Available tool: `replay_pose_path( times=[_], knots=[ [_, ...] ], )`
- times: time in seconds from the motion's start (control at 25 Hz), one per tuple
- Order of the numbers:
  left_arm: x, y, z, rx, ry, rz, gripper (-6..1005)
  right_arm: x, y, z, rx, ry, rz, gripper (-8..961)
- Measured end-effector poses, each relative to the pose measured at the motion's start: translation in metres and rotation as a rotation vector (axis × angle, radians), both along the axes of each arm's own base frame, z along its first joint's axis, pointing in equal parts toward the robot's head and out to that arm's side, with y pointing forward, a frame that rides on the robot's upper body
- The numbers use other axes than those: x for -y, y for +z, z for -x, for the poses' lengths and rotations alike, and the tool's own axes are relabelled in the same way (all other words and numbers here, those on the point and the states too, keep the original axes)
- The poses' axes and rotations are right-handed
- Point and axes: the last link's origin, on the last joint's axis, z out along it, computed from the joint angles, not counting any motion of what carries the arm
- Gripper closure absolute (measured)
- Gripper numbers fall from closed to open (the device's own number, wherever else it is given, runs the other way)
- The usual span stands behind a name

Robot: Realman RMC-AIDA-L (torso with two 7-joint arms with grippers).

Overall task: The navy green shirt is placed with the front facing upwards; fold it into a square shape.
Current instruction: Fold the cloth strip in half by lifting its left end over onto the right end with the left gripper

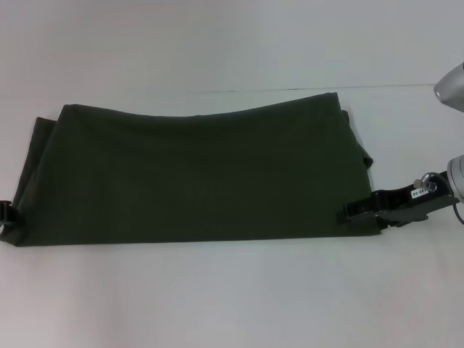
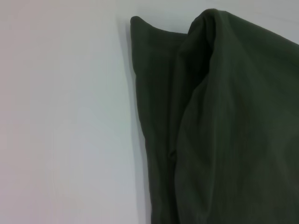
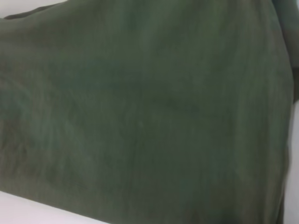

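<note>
The navy green shirt (image 1: 196, 174) lies on the white table (image 1: 232, 297) as a wide, dark olive band, folded over itself so that only plain cloth shows; no lettering or collar is visible. Its long axis runs left to right across the head view, with the near edge straight and the far edge dipping slightly in the middle. At the left end a second layer peeks out beneath the top one, and the left wrist view shows that end as two overlapping folds with rounded corners (image 2: 210, 130). The right wrist view is filled almost wholly with smooth green fabric (image 3: 140, 116). At the right end a small flap of cloth sticks out past the upper corner.

The right gripper (image 1: 362, 211) sits at the shirt's near right corner, its black fingers meeting the cloth edge; a firm grasp cannot be confirmed. The left gripper (image 1: 9, 212) shows only as a dark sliver at the near left corner, and its state cannot be told.
</note>
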Motion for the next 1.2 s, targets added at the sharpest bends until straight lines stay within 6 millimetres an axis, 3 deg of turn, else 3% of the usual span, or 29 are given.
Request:
replay_pose_path(
  times=[0.48, 0.92, 1.04, 1.2],
  knots=[
    [-0.0008, 0.0014, -0.0002, -0.001, 0.0, -0.003, 922, -0.001, -0.0008, 0.0007, 0.007, 0.001, 0.0, 154],
    [-0.0015, 0.0019, -0.0007, -0.001, 0.0, -0.004, 922, -0.0005, -0.0015, 0.0001, 0.024, 0.005, 0.01, 394],
    [-0.0017, 0.0021, -0.0009, -0.001, -0.001, -0.005, 922, 0.0, -0.0024, 0.0, 0.033, 0.006, 0.018, 608],
    [-0.0019, 0.0021, -0.001, 0.0, 0.0, -0.005, 923, -0.0003, -0.0034, -0.0002, 0.056, 0.012, 0.027, 742]
  ],
)
